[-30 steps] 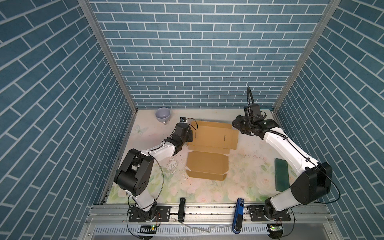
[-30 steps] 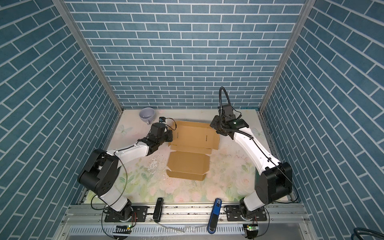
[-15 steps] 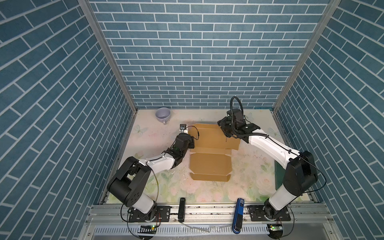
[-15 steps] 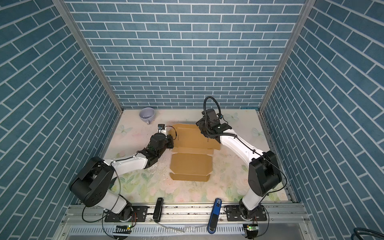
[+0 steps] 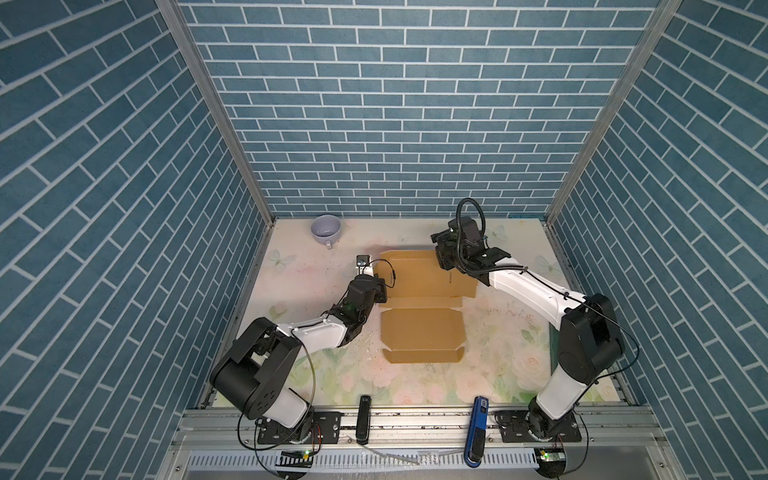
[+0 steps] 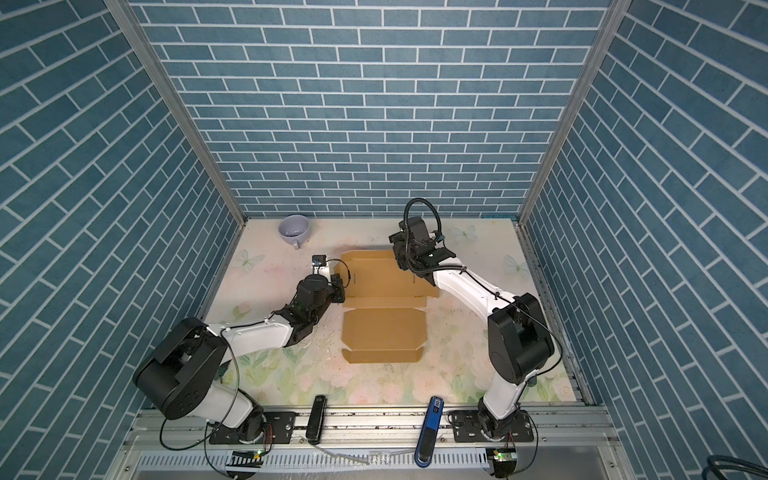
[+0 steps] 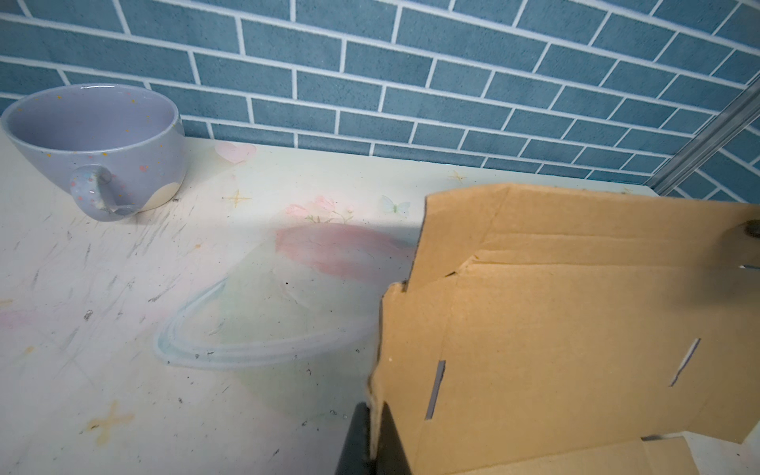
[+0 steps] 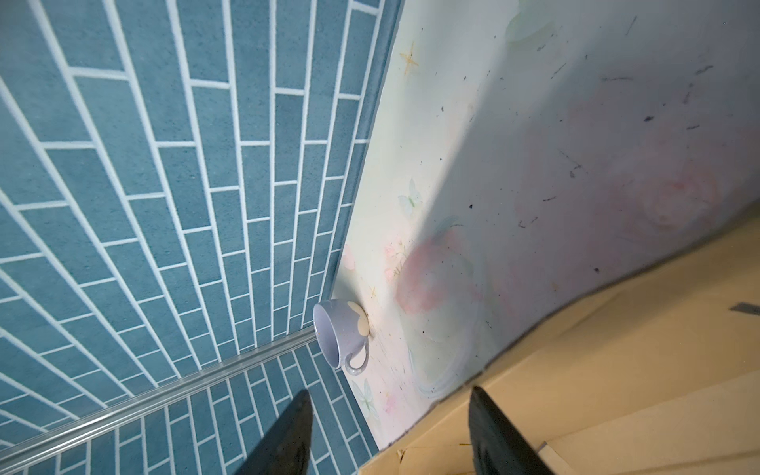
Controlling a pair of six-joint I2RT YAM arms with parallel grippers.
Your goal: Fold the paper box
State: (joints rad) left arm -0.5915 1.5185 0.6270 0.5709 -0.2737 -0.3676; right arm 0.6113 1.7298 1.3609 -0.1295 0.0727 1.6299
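**Pinching the paper box (image 5: pixel 419 328) at its edge**

The paper box is lying unfolded mid-tabletop (image 5: pixel 498 361). The left hand (image 7: pixel 372 429) is clamping its left edge. The right hand (image 8: pixel 390 432) is reaching over its far right corner, fingers spread wide, gripping nothing.

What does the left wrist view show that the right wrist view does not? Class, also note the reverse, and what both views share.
Only the left wrist view shows the left gripper, shut on an edge of the paper box, whose panel stands tilted up from the table. Only the right wrist view shows both jaws of the right gripper, apart at a corner of the box. Both show the lilac mug, the blue brick wall, the floral table and the tan cardboard.
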